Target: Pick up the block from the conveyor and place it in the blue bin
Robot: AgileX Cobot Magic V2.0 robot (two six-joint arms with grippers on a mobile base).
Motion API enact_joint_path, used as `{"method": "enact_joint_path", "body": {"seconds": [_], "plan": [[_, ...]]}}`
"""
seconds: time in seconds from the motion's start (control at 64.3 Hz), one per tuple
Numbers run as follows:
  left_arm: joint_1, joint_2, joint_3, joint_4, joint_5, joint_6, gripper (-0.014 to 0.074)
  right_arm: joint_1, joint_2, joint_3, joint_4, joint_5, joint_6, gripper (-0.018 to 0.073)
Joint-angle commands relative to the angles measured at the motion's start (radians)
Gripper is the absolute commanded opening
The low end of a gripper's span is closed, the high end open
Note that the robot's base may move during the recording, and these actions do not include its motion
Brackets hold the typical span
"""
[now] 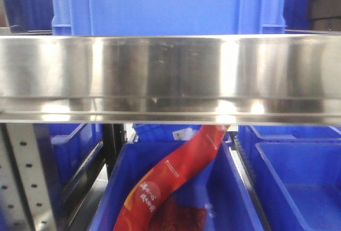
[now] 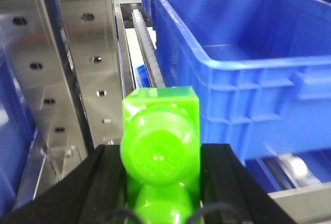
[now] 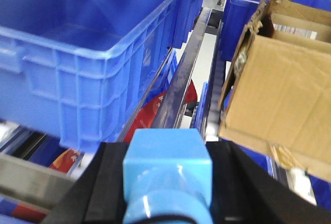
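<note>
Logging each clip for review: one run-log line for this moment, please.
left claw: holds green block | right claw: holds light-blue block | blue bin: ahead of left claw | placement: not yet done

No text reads clearly. The red pouch [image 1: 176, 169] carries white characters along its length, too blurred to make out. The white sticker [image 1: 184, 133] on the blue crate [image 1: 152, 131] behind it is equally illegible.

Bright green block [image 2: 160, 146], pale blue block [image 3: 168, 175], deep blue bin [image 2: 243, 53], red packet [image 1: 171, 175], brown cardboard box [image 3: 274, 94].
</note>
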State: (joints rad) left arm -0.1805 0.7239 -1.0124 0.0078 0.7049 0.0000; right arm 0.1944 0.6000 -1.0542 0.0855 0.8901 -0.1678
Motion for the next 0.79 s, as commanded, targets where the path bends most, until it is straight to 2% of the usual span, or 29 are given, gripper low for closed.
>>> {"method": "enact_joint_path", "body": {"seconds": [0.0, 0.777], "plan": [[-0.007, -0.004, -0.005, -0.002, -0.021, -0.006, -0.0111, 0.003, -0.003, -0.009, -0.006, -0.026, -0.003, -0.0153], [-0.007, -0.004, -0.005, -0.002, -0.021, -0.006, -0.0111, 0.003, -0.003, -0.009, -0.006, -0.026, -0.003, -0.0153]]}}
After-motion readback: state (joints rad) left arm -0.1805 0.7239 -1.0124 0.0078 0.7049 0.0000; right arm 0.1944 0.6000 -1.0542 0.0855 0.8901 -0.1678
